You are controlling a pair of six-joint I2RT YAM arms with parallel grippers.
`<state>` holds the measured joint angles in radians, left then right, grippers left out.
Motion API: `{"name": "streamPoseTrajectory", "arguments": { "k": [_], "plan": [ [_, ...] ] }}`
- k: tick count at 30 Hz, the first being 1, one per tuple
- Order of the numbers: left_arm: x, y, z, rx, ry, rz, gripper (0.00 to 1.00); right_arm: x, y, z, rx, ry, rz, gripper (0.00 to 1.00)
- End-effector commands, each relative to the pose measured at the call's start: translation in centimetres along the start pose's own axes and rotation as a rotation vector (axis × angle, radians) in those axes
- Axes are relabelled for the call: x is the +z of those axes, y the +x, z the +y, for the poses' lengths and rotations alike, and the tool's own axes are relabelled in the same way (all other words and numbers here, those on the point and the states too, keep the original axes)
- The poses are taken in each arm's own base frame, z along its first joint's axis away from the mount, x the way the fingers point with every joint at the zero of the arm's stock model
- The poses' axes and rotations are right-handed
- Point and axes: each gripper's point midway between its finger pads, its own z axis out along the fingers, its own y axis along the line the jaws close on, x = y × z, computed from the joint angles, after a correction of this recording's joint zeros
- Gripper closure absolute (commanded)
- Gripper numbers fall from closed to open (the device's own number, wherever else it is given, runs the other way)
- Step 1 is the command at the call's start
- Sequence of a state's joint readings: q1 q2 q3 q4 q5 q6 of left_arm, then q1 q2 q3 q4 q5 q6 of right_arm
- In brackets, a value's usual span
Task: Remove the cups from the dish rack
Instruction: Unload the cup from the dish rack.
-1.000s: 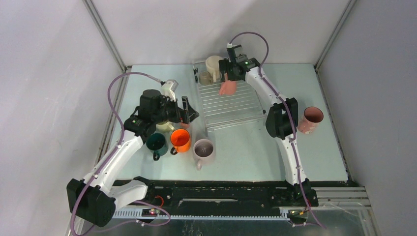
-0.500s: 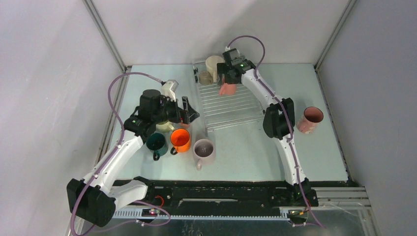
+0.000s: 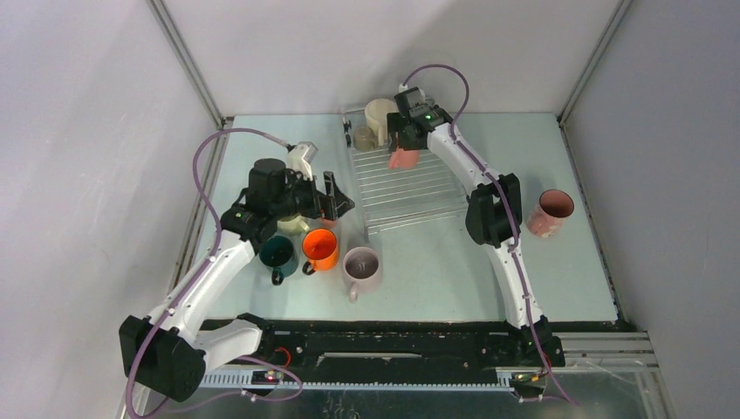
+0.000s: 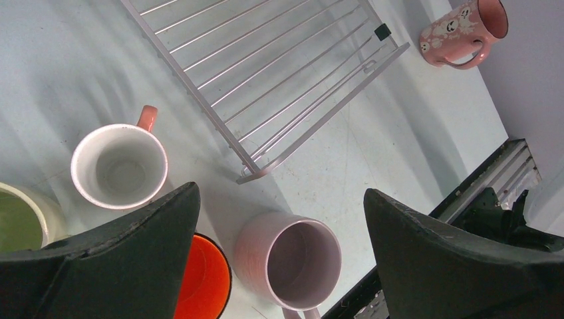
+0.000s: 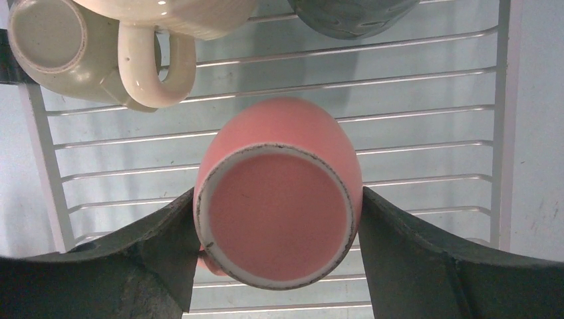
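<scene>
The right tool (image 5: 277, 199) grasps an upturned pink cup (image 5: 279, 219) by its sides on the dish rack (image 5: 425, 139), near a cream cup (image 5: 179, 10); the left tool (image 4: 281, 193) hangs released above the orange cup (image 4: 206, 279) and mauve cup (image 4: 292, 266) on the bench (image 4: 399, 133)

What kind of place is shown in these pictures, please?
Most likely a robot test cell, not a kitchen: two arms bolted at a table edge, plain white walls on a metal frame, and a dish rack with mugs.
</scene>
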<state>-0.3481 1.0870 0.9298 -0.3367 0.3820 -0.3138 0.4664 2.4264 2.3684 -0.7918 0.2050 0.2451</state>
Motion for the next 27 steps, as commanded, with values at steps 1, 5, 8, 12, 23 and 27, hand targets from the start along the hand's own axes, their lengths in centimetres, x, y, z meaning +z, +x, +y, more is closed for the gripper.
{"name": "streamPoseTrajectory", "arguments": {
  "k": [1,5,8,12,23,27],
  "plan": [
    [0.3,0.2,-0.1,-0.004,0.027,-0.004,0.00,-3.0,-4.2,0.6,0.029,-0.044,-0.114,0.54],
    [0.4,0.2,-0.2,-0.008,0.034,-0.002,0.00,-5.2,-5.7,1.1,0.050,-0.097,-0.145,0.64],
    [0.4,0.2,-0.2,-0.009,0.037,-0.004,0.00,-6.7,-6.6,1.2,0.060,-0.124,-0.164,0.68],
    [0.4,0.1,-0.3,-0.014,0.043,-0.006,0.00,-8.5,-7.3,1.6,0.070,-0.158,-0.179,0.72],
    [0.9,-2.9,-2.1,-0.142,0.118,-0.099,0.00,-14.7,-7.4,3.6,0.136,-0.361,-0.155,0.76],
    [1.5,-4.8,-2.8,-0.267,0.181,-0.163,0.00,-17.2,-6.6,4.8,0.160,-0.461,-0.126,0.79]
  ]
}}
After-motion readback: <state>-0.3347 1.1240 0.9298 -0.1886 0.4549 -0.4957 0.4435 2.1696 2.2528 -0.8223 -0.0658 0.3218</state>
